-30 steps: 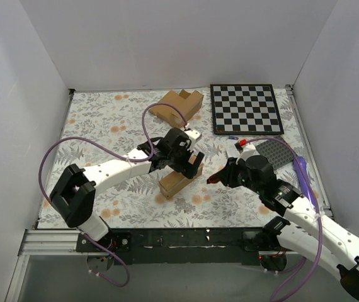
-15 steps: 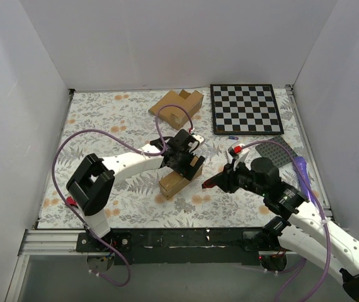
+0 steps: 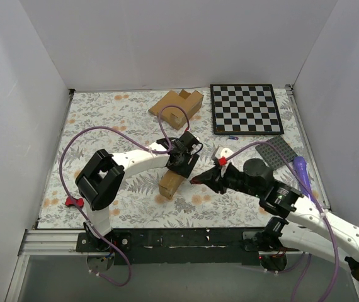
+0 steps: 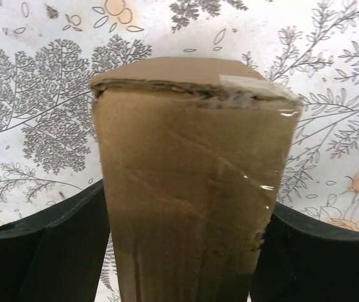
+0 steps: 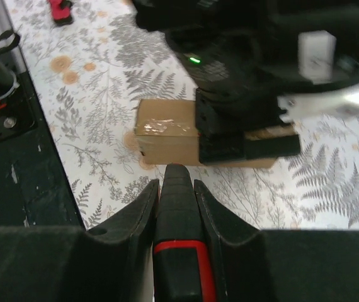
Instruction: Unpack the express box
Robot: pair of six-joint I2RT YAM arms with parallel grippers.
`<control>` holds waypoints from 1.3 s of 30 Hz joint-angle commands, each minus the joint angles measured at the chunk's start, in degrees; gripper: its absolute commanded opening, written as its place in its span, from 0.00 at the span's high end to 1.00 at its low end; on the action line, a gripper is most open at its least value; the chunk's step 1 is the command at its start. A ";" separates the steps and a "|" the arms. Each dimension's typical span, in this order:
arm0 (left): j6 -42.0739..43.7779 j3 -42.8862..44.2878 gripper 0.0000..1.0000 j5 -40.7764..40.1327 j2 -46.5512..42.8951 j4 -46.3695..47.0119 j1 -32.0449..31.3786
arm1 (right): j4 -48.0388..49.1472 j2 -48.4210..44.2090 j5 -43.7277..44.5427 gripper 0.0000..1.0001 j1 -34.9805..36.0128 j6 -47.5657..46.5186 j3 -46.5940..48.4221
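The desk (image 3: 104, 119) wears a cloth printed with grey leaves and orange flowers. At its far right lies a black and white checkerboard (image 3: 245, 108), and left of that, also at the far edge, sits a larger notched cardboard box (image 3: 176, 104) with flaps standing up. A grey studded plate (image 3: 279, 151) lies on the right side, nearer than the checkerboard. The small brown box (image 3: 170, 184) rests on the cloth near the middle of the desk, between the two arms, one end pointing toward the near left. The left hand (image 3: 182, 165) comes down over its far end and is closing around it. In the left wrist view the black fingers (image 4: 53, 251) flank both long sides of the small brown box (image 4: 192, 189), whose far end carries a strip of shiny clear tape. The right hand (image 3: 206, 180) reaches in from the right, well above the cloth, with its fingers (image 5: 129, 220) clamped on a black tool (image 5: 176, 245) with a red band. The tip of the tool points at the long side of the small brown box (image 5: 164, 132), from higher up. The tip does not touch the cardboard.
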 commanded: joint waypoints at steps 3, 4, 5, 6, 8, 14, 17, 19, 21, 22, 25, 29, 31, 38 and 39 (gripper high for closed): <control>1.66 0.90 0.33 -5.76 0.10 -2.12 0.17 | 9.45 7.64 14.21 0.99 16.55 -12.23 6.27; 1.76 0.73 0.34 -5.85 -0.16 -1.77 0.26 | 10.07 9.13 15.64 0.99 18.15 -13.99 6.45; 1.76 0.46 0.35 -5.85 -0.25 -1.59 0.26 | 11.38 9.67 17.22 0.99 20.69 -14.52 6.63; 1.93 -0.32 0.37 -5.77 -0.86 -1.33 0.35 | 12.17 10.02 19.15 0.99 21.41 -14.79 6.63; 1.84 -1.29 0.38 -5.42 -1.56 -0.45 0.35 | 14.97 10.73 20.74 0.99 22.72 -15.58 6.10; 1.76 -6.04 0.41 -4.10 -3.85 2.28 0.35 | 23.68 12.22 25.58 0.99 26.15 -19.35 3.82; 2.11 -7.27 0.43 -3.39 -4.29 3.16 0.43 | 25.80 13.80 25.32 0.99 26.69 -21.47 2.94; 2.19 -7.71 0.44 -3.04 -4.47 3.68 0.43 | 27.29 15.11 24.62 0.99 27.04 -23.22 2.50; 2.19 -7.97 0.46 -2.51 -4.73 4.12 0.43 | 28.17 15.73 23.83 0.99 27.48 -23.93 2.15; 2.11 -7.98 0.46 -2.51 -4.82 4.39 0.43 | 28.26 16.61 23.65 0.99 27.57 -24.46 2.41; 2.28 -7.89 0.46 -2.69 -4.82 4.30 0.35 | 27.74 18.10 22.07 0.99 28.01 -24.73 2.85; 2.46 -7.80 0.46 -2.60 -4.64 4.39 0.43 | 27.04 19.95 20.75 0.99 28.71 -24.64 3.20; 2.46 -7.80 0.47 -2.69 -4.64 4.48 0.43 | 27.12 20.66 20.31 0.99 28.88 -24.46 3.20; 2.37 -8.33 0.47 -2.43 -4.82 4.57 0.43 | 28.18 22.68 19.52 0.99 29.24 -23.93 2.67; 2.37 -8.41 0.47 -2.34 -4.82 4.57 0.43 | 28.18 23.03 19.35 0.99 29.24 -23.93 2.76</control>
